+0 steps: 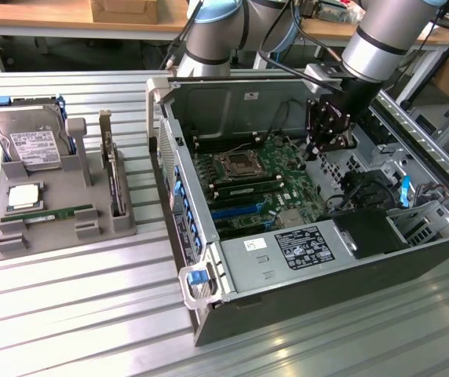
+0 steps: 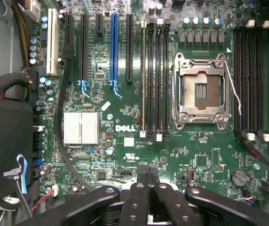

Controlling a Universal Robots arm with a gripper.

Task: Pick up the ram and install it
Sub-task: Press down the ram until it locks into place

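My gripper (image 1: 315, 151) hangs inside the open computer case (image 1: 209, 259), above the motherboard (image 1: 287, 184). Its jaws are shut with nothing between them. In the wrist view the shut gripper (image 2: 148, 172) points at the board's edge near the memory slots (image 2: 158, 80). One thin green ram stick (image 1: 48, 213) stands on its long edge in the grey tray (image 1: 9, 247) at the exterior view's left, far from the gripper. A like stick (image 1: 244, 187) stands seated in a slot beside the CPU socket (image 2: 202, 92); its gold edge (image 2: 143, 80) shows from above.
The tray also holds a hard drive (image 1: 28, 137), a CPU chip (image 1: 22, 196) and an upright dark card (image 1: 113, 173). Inside the case are a labelled power supply (image 1: 299, 250), black cables (image 2: 68, 117), a heatsink (image 2: 80, 128) and a blue expansion slot (image 2: 114, 47).
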